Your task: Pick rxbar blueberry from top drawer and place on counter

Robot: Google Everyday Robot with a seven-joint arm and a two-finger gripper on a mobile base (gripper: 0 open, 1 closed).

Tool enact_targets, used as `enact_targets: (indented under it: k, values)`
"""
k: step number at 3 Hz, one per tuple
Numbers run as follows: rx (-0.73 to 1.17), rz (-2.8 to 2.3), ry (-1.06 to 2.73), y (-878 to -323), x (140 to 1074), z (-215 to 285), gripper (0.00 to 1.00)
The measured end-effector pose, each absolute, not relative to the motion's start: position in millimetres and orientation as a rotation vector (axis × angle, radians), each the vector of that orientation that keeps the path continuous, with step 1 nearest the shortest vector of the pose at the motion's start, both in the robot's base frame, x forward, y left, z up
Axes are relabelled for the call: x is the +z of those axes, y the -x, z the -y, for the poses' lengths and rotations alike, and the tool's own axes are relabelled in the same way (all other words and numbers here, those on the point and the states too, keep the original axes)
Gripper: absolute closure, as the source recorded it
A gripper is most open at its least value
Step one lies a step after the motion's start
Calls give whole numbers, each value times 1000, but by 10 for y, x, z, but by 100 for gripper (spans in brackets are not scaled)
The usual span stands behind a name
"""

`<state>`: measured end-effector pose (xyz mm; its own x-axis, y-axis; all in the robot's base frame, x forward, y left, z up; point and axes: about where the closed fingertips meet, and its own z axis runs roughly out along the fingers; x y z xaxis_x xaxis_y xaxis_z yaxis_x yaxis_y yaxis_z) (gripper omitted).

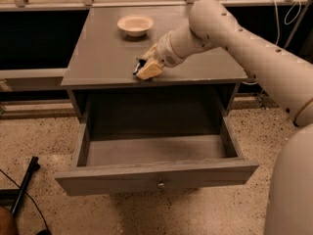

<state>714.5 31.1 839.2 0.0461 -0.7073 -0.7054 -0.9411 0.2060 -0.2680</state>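
My gripper (143,68) hangs low over the front edge of the counter (105,48), a little left of its middle. Its cream fingers (149,70) are closed on a small dark object, the rxbar blueberry (138,64), of which only a dark sliver shows at the left of the fingers. The top drawer (156,176) is pulled wide open below; its inside shows nothing in it. Its round knob (160,184) sits at the centre of the front panel.
A cream bowl (135,24) stands at the back of the counter. My arm (254,62) reaches in from the right across the counter's right side. A dark pole (24,190) lies on the speckled floor at lower left. A railing runs behind the cabinet.
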Motion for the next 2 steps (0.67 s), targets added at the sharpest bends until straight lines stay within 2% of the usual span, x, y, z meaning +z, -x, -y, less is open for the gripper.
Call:
enact_targets:
  k: [1, 2]
  values:
    - [387, -1717, 1557, -7146, 8387, -314, 82]
    - [387, -1717, 1557, -7146, 8387, -315, 58]
